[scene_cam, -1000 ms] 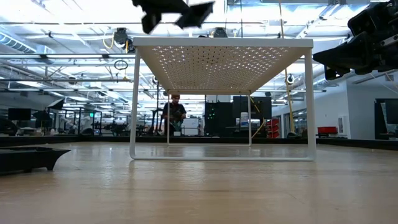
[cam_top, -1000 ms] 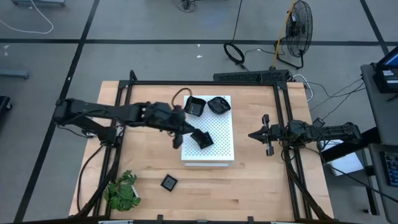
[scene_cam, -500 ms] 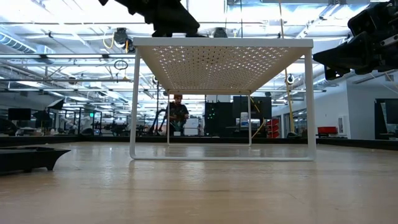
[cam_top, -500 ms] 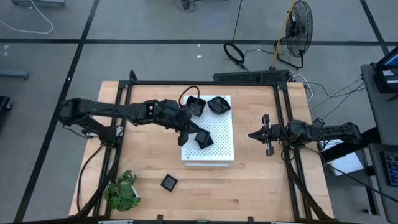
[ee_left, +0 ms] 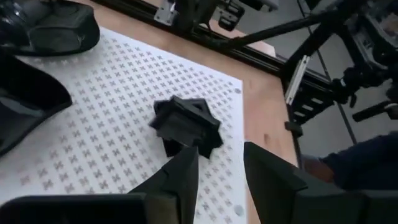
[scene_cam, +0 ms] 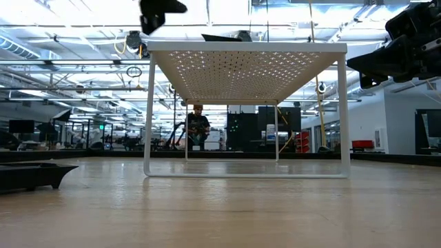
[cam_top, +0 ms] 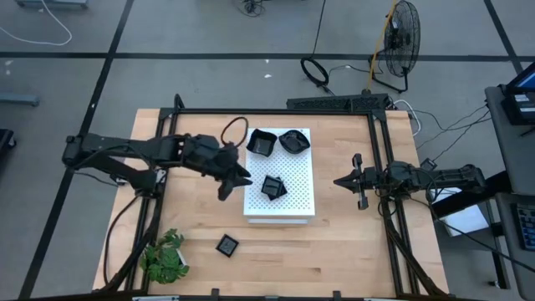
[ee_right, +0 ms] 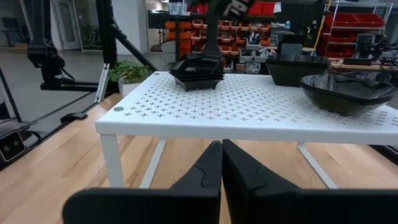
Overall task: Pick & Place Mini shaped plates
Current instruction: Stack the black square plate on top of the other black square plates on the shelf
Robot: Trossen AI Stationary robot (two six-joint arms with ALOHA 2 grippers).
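With the left gripper [cam_top: 234,177] parted and empty beside the plate [cam_top: 272,186] on the board [cam_top: 297,201], a careless swing could knock it; the right gripper [cam_top: 344,181] waits shut.

The high view looks straight down on the whole table [cam_top: 334,242] from well above. The low view sits at tabletop height, facing level under the white board [scene_cam: 244,47] into the room. Each of the 2 wrist views looks close along its arm at that same board [ee_left: 112,124] [ee_right: 249,106], from opposite sides.
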